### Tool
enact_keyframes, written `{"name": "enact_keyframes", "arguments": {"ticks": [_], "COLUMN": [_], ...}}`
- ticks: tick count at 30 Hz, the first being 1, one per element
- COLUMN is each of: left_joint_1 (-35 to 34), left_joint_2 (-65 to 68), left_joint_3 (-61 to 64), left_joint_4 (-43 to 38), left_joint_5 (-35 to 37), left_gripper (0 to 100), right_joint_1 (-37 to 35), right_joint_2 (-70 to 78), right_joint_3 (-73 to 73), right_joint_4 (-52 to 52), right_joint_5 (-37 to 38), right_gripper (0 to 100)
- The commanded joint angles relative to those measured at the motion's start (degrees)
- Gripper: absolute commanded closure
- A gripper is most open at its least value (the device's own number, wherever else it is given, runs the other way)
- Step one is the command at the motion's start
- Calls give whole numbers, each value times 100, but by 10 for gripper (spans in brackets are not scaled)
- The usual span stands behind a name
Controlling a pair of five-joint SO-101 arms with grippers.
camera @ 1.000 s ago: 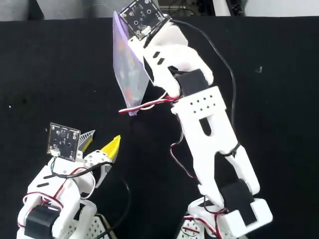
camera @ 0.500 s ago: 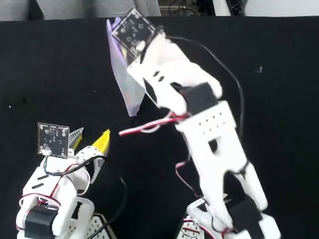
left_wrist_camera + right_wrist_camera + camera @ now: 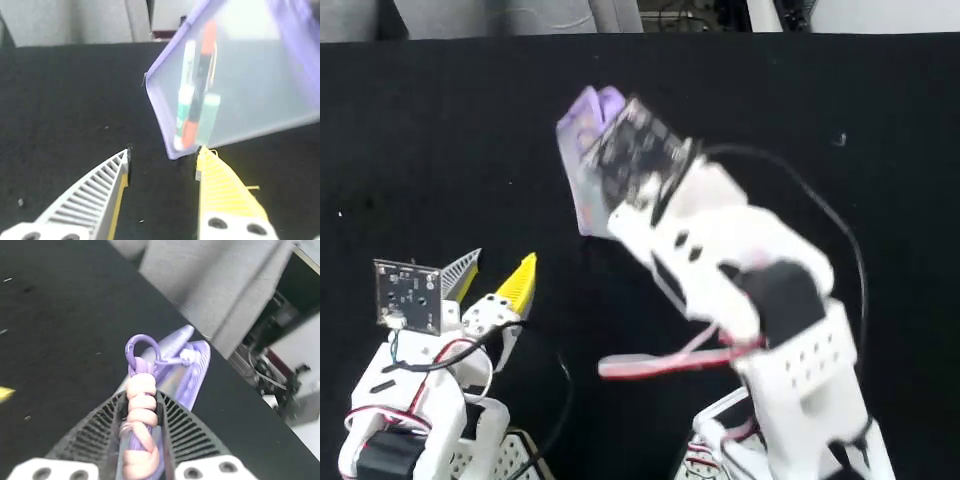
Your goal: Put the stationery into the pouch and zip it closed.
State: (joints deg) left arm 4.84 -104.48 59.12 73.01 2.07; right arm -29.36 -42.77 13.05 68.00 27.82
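A translucent purple pouch (image 3: 580,175) hangs off the table above the black mat, with several pens (image 3: 196,102) lying inside it. My right gripper (image 3: 141,396) is shut on the pouch's top edge (image 3: 172,367), pinching a pink coiled piece (image 3: 140,405) just below a purple ring (image 3: 142,346). In the high view the right wrist's camera board (image 3: 640,152) covers that grip. Near the table's front left, my left gripper (image 3: 500,262) stands open. In its own view the left gripper (image 3: 164,150) has the pouch's lower corner (image 3: 172,152) just beyond the fingertips, and nothing lies between the fingers.
The black mat (image 3: 440,140) covers the table to the far edge, where grey curtains (image 3: 500,15) hang. A red and white cable (image 3: 660,362) loops off the right arm over the near middle.
The right arm has drawn back toward the near side and swung, bringing the pouch lower and closer. The left gripper has drifted a little to the left, still open.
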Motion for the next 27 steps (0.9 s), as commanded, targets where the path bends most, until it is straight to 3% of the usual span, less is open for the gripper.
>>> {"name": "enact_keyframes", "arguments": {"ticks": [1, 4, 15, 23, 27], "left_joint_1": [374, 382, 479, 1930, 2062], "left_joint_2": [-18, -18, -18, -18, -18], "left_joint_3": [-374, -303, 787, 857, 875], "left_joint_4": [-79, -70, -343, -264, -378], "left_joint_5": [-281, -334, -325, -316, 97], "left_gripper": [775, 775, 775, 777, 776], "right_joint_1": [-809, -1125, -1152, -1389, -1741], "right_joint_2": [-927, -1226, -1244, -1244, -1288], "right_joint_3": [699, 1015, 1464, 1754, 1745], "right_joint_4": [-123, -299, -1143, -1829, -1538], "right_joint_5": [26, 26, 18, -316, -378], "right_gripper": [987, 987, 987, 987, 987]}}
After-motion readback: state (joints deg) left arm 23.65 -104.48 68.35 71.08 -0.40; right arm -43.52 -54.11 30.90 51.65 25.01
